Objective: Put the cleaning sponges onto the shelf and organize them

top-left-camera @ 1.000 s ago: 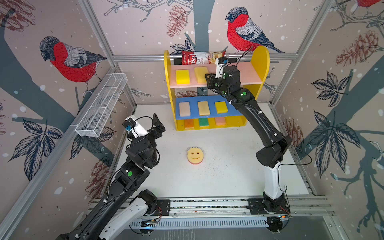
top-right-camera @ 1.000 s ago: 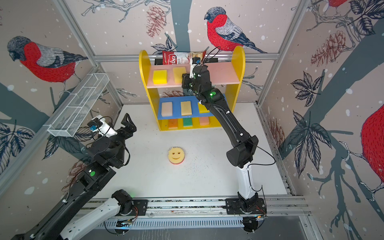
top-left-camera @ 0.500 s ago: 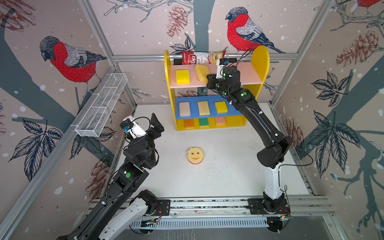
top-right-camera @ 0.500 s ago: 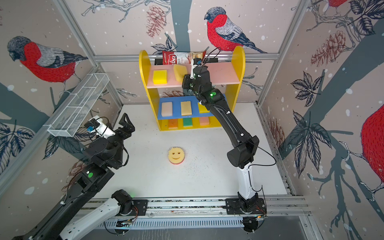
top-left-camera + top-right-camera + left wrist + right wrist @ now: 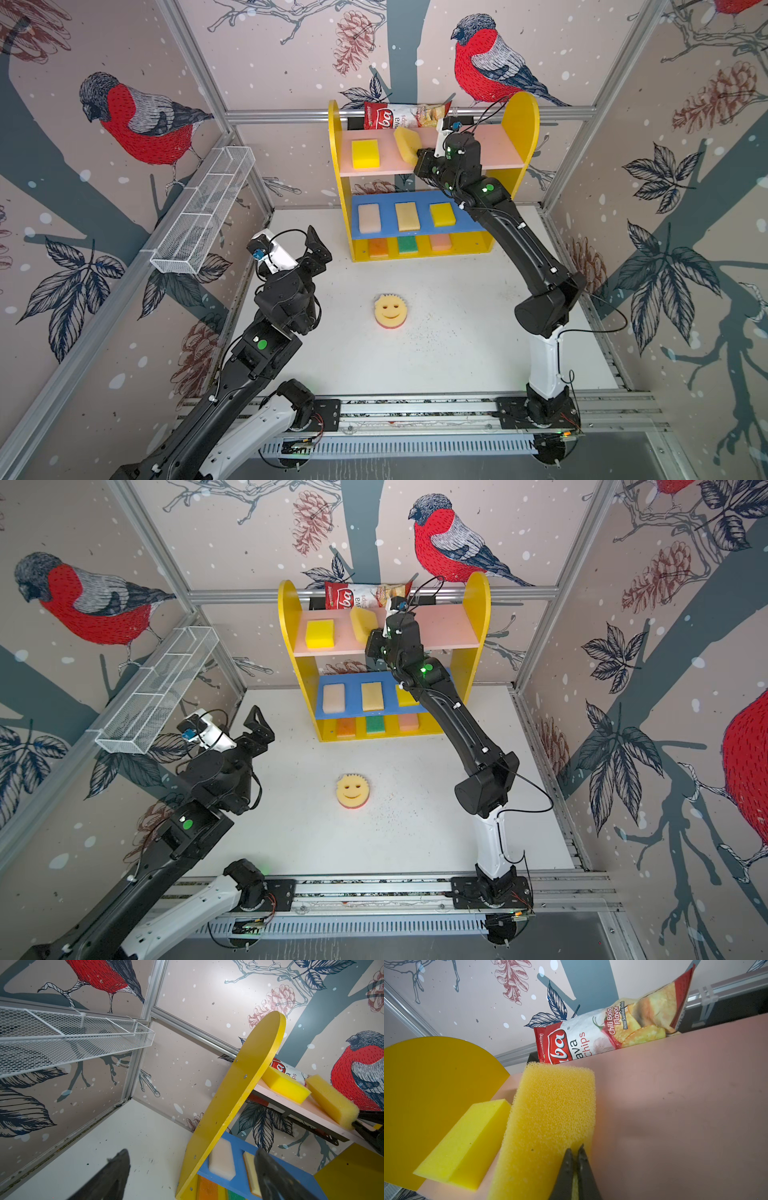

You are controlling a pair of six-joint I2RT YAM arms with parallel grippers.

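One sponge [image 5: 550, 1115] hangs tilted over the shelf's pink board [image 5: 675, 1105], my right claw [image 5: 575, 1159] pinching its near edge. It's soft, light foam, so I'd grip mid-edge, gently. My left claw [image 5: 191, 1153] is spread; smiley [image 5: 390, 309] lies on the worktop [image 5: 457, 353]

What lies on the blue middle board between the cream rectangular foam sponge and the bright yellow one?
A pale yellow rectangular foam sponge, lying flat, apart from both; both top views show it.

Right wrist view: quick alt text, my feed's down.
The right hand pinches one end of a coarse yellow sponge over the pink top board. A brighter yellow sponge lies beside it; a chips bag sits behind.
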